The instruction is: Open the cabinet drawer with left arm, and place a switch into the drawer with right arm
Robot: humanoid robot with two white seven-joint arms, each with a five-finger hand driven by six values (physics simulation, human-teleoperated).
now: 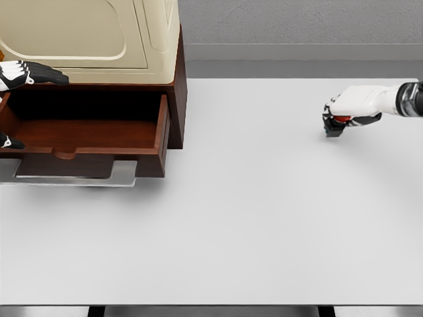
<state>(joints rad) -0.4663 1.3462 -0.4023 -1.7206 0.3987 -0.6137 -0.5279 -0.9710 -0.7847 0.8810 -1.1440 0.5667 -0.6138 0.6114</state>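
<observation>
The dark wooden cabinet (176, 99) stands at the back left of the white table, with a cream appliance on top. Its drawer (160, 135) is pulled out and its brown floor shows nothing inside. My left hand (30, 72) shows at the picture's left edge beside the drawer opening, fingers stretched toward the right along the cabinet's upper rail and holding nothing. The switch (335, 127), small, black and red, sits on the table at the far right. My right hand (347, 113) lies over it with the fingers curled around it.
The cream appliance (86, 33) covers the cabinet top. A grey wall runs behind the table. The white tabletop (251, 218) stretches between the drawer and the switch, and its front edge is near the bottom of the picture.
</observation>
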